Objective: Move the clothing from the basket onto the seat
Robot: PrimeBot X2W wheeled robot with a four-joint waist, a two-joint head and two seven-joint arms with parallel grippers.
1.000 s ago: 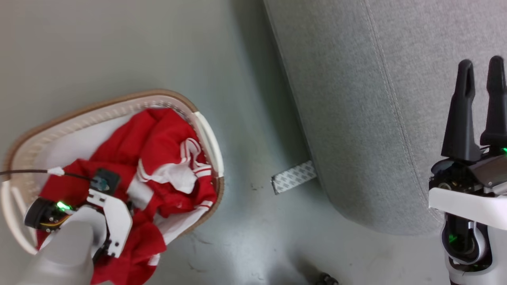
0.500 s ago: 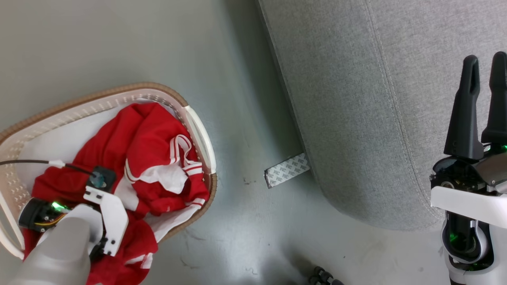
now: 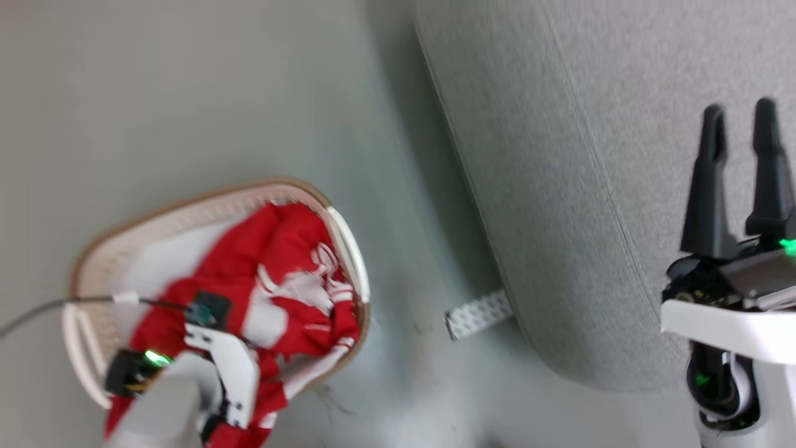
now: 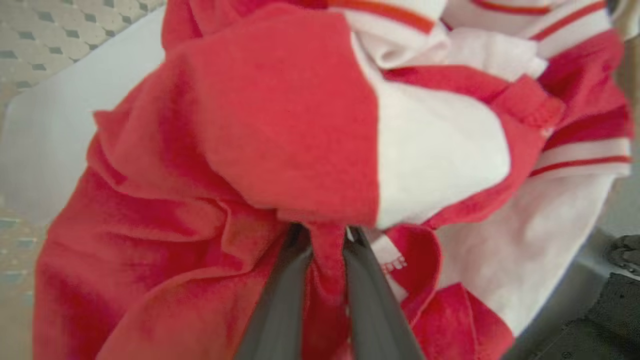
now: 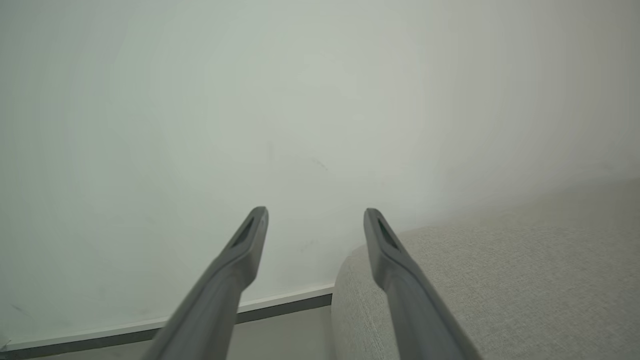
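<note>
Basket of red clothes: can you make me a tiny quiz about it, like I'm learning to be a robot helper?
1. True or false: the left end effector is shut on the clothing.
2. Fill in the gap: the right end effector is ____ and holds nothing.
3. Pick one. Most of the clothing lies: A on a table, B in the basket, C on a shelf.
Key: 1 true. 2 open. 3 B.
</note>
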